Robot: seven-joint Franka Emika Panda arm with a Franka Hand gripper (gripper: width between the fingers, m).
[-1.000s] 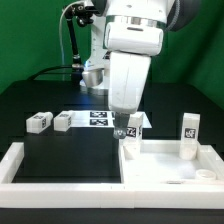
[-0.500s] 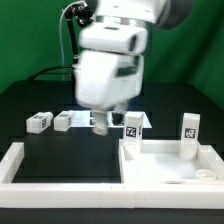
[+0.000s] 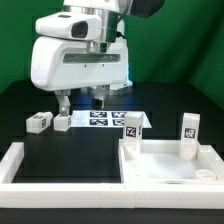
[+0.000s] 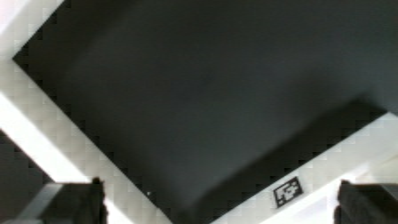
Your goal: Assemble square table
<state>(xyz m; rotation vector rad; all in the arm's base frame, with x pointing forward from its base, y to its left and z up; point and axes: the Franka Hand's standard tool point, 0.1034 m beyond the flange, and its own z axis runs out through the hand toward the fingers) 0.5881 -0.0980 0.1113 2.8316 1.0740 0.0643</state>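
Observation:
The white square table panel (image 3: 165, 165) lies at the exterior view's right, against the white frame. Two tagged leg blocks stand upright at its far corners, one at the left corner (image 3: 132, 127) and one at the right corner (image 3: 190, 130). Two more leg blocks (image 3: 39, 122) (image 3: 64, 121) lie on the black surface at the left. My gripper (image 3: 81, 101) hangs open and empty above the black surface, just right of the second lying block. In the wrist view my gripper (image 4: 217, 206) is open, with dark fingers (image 4: 71, 205) at the frame's edges and mainly the black surface between them.
The marker board (image 3: 104, 118) lies flat behind the gripper. Long white bars (image 3: 60, 175) frame the black work surface along the near side and left. A bar (image 4: 54, 120) also crosses the wrist view.
The arm has swung from the panel's far left corner toward the exterior view's left and risen. The leg block it was at stays standing at that corner.

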